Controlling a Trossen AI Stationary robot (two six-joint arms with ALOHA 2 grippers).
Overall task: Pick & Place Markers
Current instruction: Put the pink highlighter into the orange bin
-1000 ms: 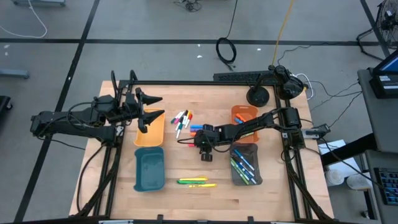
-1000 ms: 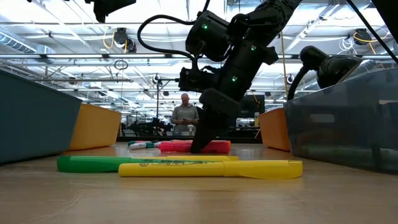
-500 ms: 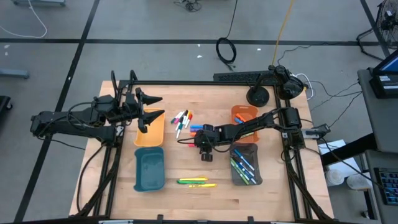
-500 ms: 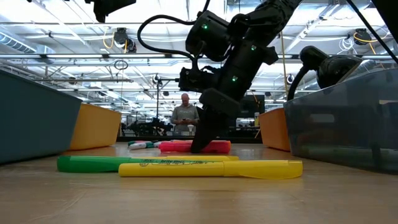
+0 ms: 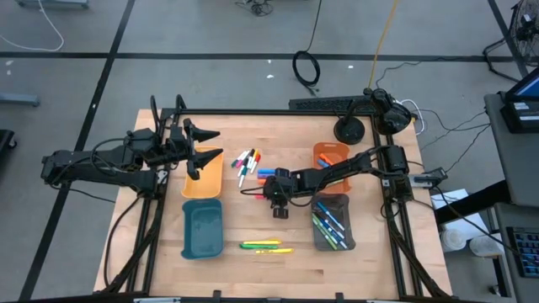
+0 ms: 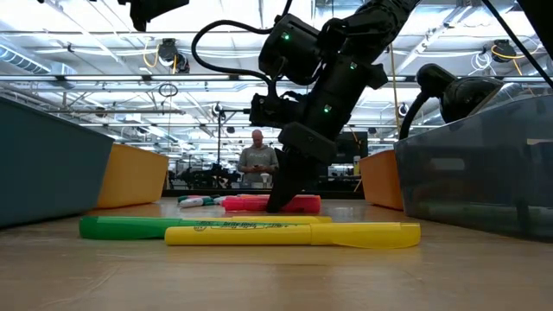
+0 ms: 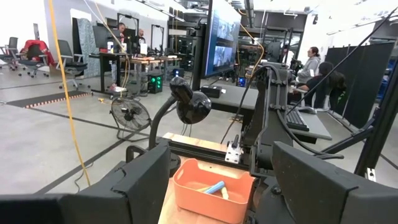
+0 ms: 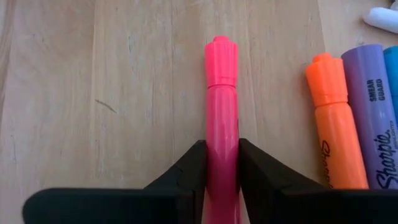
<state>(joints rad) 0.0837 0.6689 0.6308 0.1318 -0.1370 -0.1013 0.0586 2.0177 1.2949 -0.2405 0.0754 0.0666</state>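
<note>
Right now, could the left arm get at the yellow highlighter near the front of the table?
Probably yes: the left gripper hangs open above the orange tray, and the yellow highlighter lies on bare table with nothing over it.

pink highlighter (image 8: 222, 124) – lower end hidden between tool fingers (image 8: 180, 180)

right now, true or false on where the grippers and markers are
1. The right gripper is shut on the pink highlighter. True.
2. The left gripper holds a marker. False: it is open and empty, above the yellow tray.
3. The teal tray is full of markers. False: no markers show in it.
4. A yellow highlighter and a green highlighter lie on the table. True.
</note>
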